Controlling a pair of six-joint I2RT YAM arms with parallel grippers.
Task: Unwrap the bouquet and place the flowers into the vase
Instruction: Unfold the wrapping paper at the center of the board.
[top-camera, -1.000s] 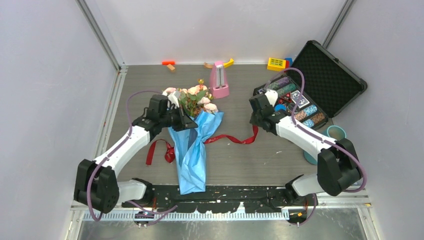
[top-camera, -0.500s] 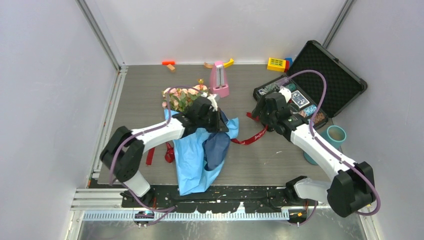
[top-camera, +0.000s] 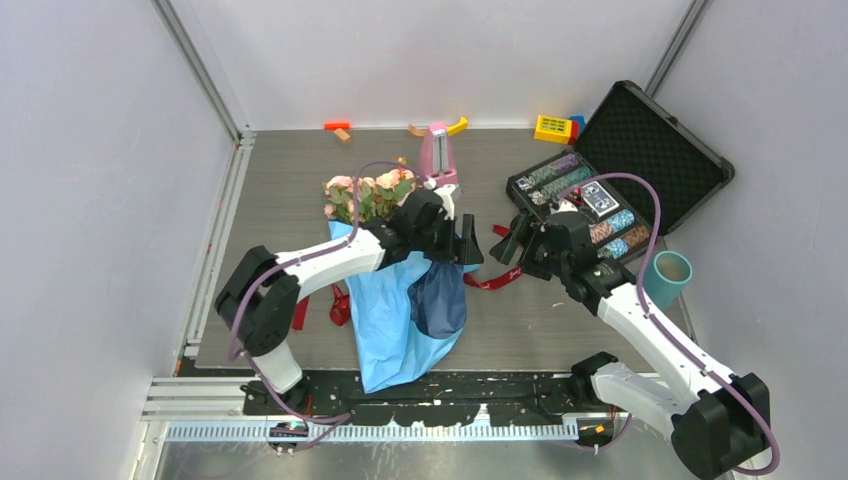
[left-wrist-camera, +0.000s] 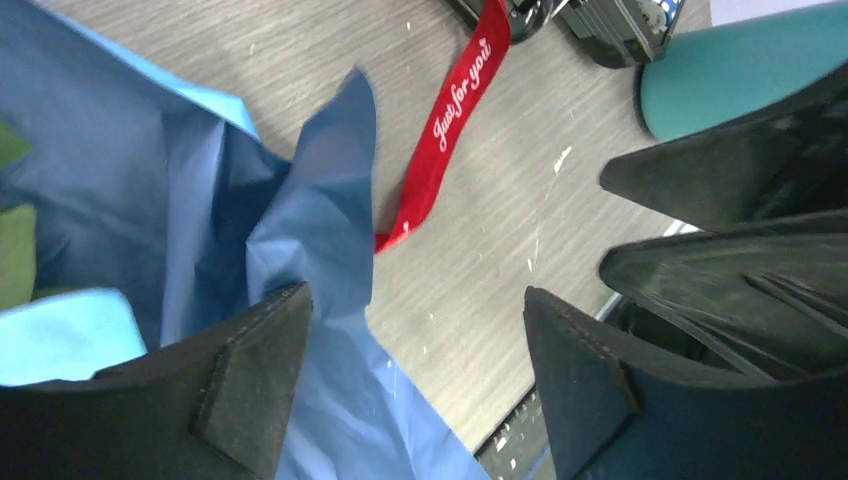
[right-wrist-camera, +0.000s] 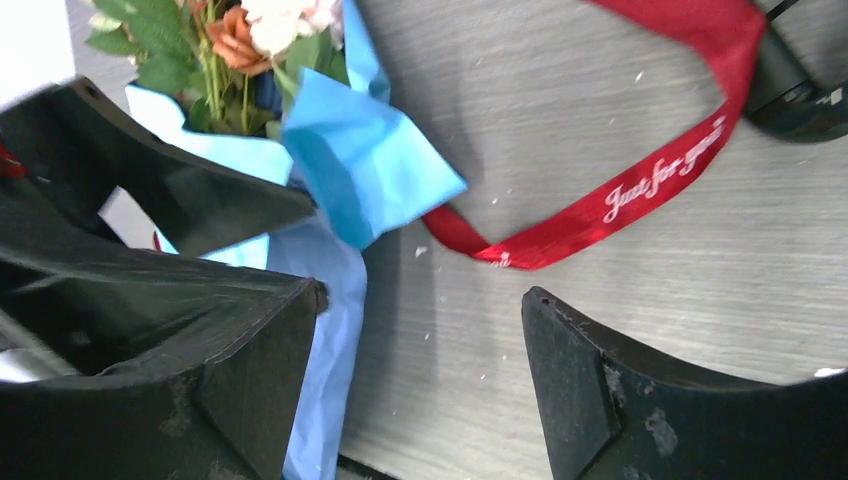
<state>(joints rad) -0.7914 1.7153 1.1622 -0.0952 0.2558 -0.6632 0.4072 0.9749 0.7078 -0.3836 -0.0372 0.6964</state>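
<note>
On grey wood-grain counter (top-camera: 280, 200): light blue paper cone (top-camera: 395, 310), loosened and spread, with pink and peach artificial roses with green leaves (top-camera: 365, 195) poking from its far end. Just right of paper: dark red printed ribbon (top-camera: 492, 283), untied, flat on counter. Well right of paper: plain teal cylindrical vase (top-camera: 660, 288), upright. Over paper's right edge: left tool (left-wrist-camera: 415, 305), jaws wide, gripping nothing. Just right of paper, above ribbon: right tool (right-wrist-camera: 422, 295), jaws wide, empty.
</note>
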